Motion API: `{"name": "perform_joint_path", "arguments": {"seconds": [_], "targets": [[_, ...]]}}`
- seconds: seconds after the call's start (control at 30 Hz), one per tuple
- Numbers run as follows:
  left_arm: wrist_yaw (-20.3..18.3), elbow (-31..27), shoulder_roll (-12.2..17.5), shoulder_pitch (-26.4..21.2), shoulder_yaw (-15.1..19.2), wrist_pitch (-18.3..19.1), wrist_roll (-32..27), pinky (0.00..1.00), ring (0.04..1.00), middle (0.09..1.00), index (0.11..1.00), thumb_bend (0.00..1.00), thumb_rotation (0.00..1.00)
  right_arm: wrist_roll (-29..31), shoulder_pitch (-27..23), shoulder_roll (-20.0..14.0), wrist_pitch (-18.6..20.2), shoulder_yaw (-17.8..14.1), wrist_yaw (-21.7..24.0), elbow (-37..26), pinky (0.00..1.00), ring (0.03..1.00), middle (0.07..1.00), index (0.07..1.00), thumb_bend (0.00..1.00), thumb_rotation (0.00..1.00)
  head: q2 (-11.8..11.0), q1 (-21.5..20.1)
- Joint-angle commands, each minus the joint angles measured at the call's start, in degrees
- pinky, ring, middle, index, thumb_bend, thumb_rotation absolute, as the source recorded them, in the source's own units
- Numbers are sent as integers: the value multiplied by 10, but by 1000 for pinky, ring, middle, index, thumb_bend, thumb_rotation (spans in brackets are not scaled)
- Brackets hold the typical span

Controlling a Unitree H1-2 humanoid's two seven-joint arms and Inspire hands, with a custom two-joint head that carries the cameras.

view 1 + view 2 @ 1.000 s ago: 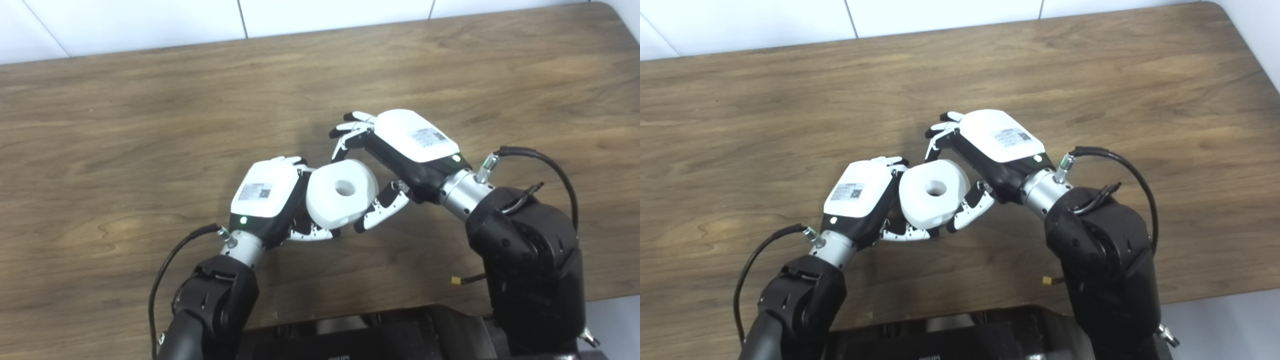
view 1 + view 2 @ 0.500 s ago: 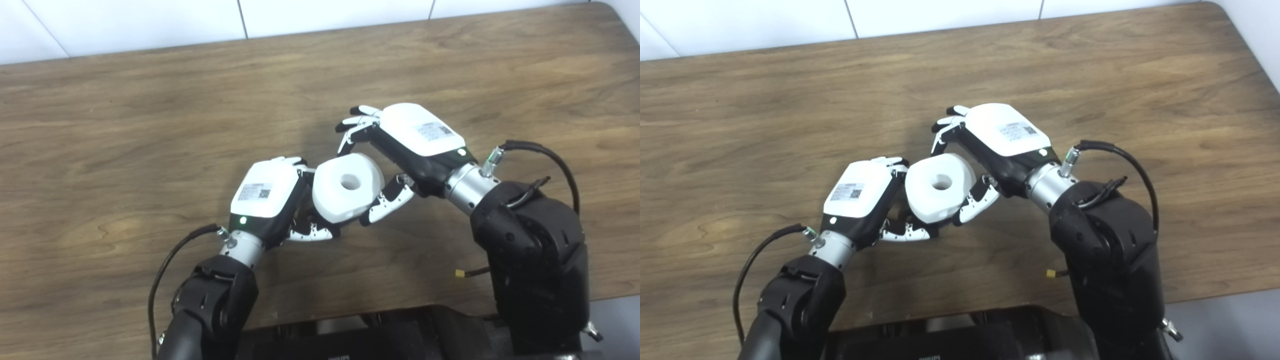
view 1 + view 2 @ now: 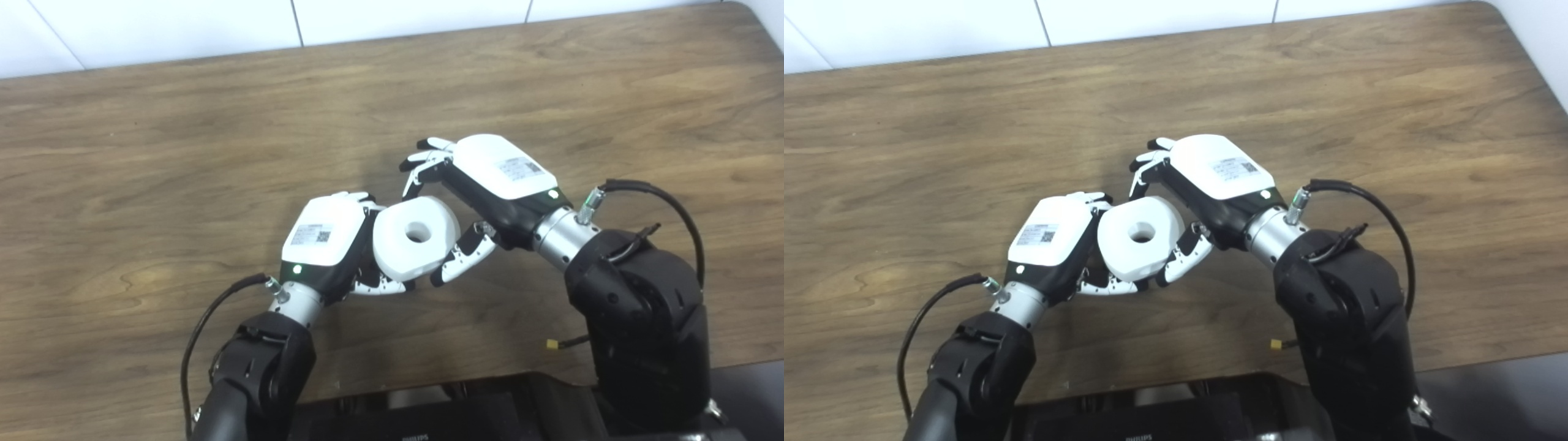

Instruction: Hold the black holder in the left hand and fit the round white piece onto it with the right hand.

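Right hand (image 3: 490,184) curled around round white piece (image 3: 416,239), fingers (image 3: 422,165) over its far edge, thumb (image 3: 459,260) under its near side. Centre hole facing up toward the cameras. Left hand (image 3: 327,242) pressed against the piece's left side, back of the hand turned to the cameras, fingers tucked beneath and closed on something dark (image 3: 1093,275); probably the black holder, though almost wholly hidden by palm and piece. Cannot tell whether piece sits on the holder or only against it. Both held just above wooden table (image 3: 153,153). Forearms cut off at bottom edge.
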Motion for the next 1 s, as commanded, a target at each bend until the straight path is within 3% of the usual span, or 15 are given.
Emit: {"name": "perform_joint_path", "arguments": {"seconds": [0.0,0.4,0.97], "targets": [[-29,7,4,5,-7,-1,-1,871,845,775,486,521,55,4,-3,4,-13,5,-7,-2,858,940,838,485,518,148,1,0],[-37,3,3,5,-6,2,-1,871,846,778,486,521,55,-1,0,2,-17,10,-8,1,849,937,838,486,518,149,1,1],[-37,0,4,7,-6,2,0,872,847,776,486,521,55,12,-10,-20,-9,-6,5,-10,853,943,840,485,519,147,2,-3]]}}
